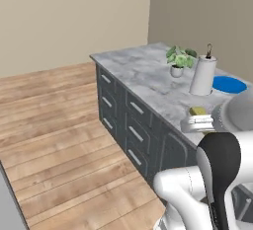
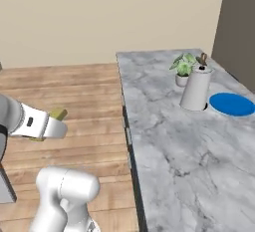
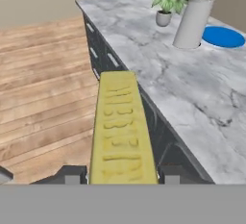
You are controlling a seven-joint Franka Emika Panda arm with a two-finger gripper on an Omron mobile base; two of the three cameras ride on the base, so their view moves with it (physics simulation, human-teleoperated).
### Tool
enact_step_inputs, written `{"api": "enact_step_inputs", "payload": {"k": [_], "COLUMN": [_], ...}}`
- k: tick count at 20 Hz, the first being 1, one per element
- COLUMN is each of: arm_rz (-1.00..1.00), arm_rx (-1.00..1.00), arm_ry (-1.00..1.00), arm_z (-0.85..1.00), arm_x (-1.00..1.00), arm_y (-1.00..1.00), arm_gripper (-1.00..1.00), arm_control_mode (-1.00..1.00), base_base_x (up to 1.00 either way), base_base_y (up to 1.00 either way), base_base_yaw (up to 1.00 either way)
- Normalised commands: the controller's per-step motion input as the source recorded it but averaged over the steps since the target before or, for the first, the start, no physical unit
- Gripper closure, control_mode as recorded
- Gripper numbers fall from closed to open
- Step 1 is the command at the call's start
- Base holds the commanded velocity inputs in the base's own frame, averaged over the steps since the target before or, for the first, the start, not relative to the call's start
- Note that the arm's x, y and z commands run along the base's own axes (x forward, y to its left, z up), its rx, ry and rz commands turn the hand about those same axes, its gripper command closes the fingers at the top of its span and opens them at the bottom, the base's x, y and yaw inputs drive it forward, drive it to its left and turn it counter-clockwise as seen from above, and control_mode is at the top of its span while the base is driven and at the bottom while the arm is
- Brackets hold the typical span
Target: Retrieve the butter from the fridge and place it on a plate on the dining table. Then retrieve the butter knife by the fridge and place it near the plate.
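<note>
The pincer (image 3: 122,177) pinches the butter (image 3: 122,131) out over the wooden floor, beside the desk (image 3: 192,88). The blue plate (image 3: 223,37) lies bare at the desk's far edge (just beside a white paper-towel roll (image 3: 192,21)), near a potted plant (image 3: 166,4).

The butter (image 3: 122,129), a yellow rectangular stick with ridged markings on its upper face, is clamped between the end effector's (image 3: 122,174) two dark fingertips and extends lengthwise away from the hand, above the wooden floor beside the counter (image 3: 192,88). The plate (image 3: 223,36), a flat round bright blue disc, lies on the grey-white marble counter top at its far end, well apart from the butter.
</note>
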Motion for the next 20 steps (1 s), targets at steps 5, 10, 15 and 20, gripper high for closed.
{"api": "enact_step_inputs", "payload": {"k": [5,10,15,20], "arm_rz": [0.00,0.00,0.00,0.00], "arm_rx": [0.00,0.00,0.00,0.00], "arm_ry": [0.00,0.00,0.00,0.00], "arm_z": [0.00,0.00,0.00,0.00], "arm_x": [0.00,0.00,0.00,0.00], "arm_y": [0.00,0.00,0.00,0.00], "arm_gripper": [1.00,1.00,1.00,1.00], "arm_control_mode": [1.00,1.00,1.00,1.00], "base_base_x": [-0.91,-0.84,-0.85,-0.27], "base_base_y": [-0.12,-0.26,-0.32,-0.02], "base_base_yaw": [-0.09,-0.03,-0.02,0.04]}}
